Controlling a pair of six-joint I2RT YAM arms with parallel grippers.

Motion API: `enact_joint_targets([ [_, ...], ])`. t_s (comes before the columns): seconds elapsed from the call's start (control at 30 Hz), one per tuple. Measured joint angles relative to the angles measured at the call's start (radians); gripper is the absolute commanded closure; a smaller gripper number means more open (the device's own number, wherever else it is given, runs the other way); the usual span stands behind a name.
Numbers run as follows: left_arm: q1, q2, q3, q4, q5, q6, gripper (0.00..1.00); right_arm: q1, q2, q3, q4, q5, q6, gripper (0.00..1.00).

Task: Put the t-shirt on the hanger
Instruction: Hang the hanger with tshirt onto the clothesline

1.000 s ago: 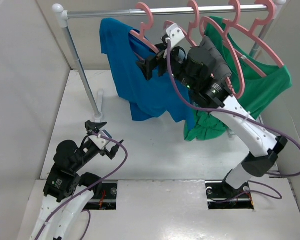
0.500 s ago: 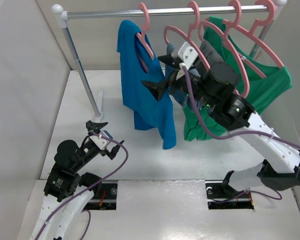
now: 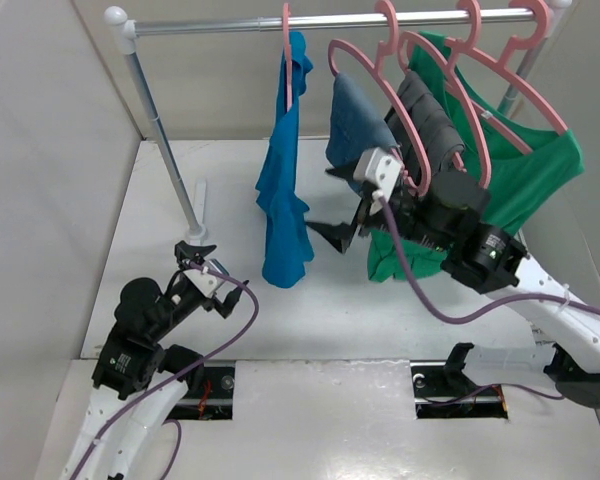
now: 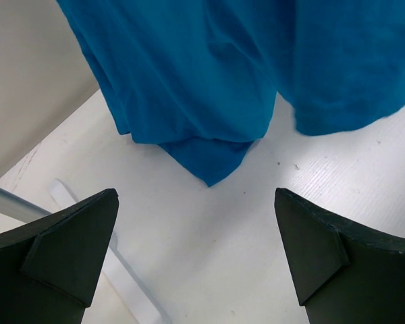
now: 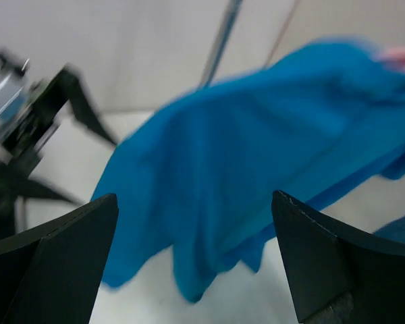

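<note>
The t-shirt (image 3: 283, 200) hangs on the hanger (image 3: 288, 45), top centre; left gripper (image 3: 208, 275) and right gripper (image 3: 332, 202) jaws apart, empty.

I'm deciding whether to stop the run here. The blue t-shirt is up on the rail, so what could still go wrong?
1. The t-shirt hangs bunched and narrow on its hanger; it may sit unevenly and slide off.
2. The right gripper, open, is close beside the fabric and could snag it when pulling away.
3. The right arm is close to the grey garments and might knock their hangers.
</note>
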Motion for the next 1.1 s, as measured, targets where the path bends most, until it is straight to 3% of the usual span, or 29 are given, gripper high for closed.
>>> enact_joint_targets([
  [0.17,0.0,-0.002,-0.027,0.008,-0.038,0.012,0.0,0.032,-0.065,-0.193,-0.033,-0.066,0.005,0.0],
  [0.47,0.0,-0.021,-0.105,0.021,-0.145,0.066,0.0,0.039,-0.205,-0.513,-0.071,-0.011,0.097,0.0],
  [0.83,0.013,-0.124,-0.222,0.029,-0.334,0.106,0.0,-0.001,-0.03,-0.78,-0.059,0.13,0.292,0.0],
  [1.1,0.07,-0.118,-0.29,0.04,-0.474,0.093,0.0,-0.108,-0.038,-0.909,-0.003,0.202,0.418,0.0],
])
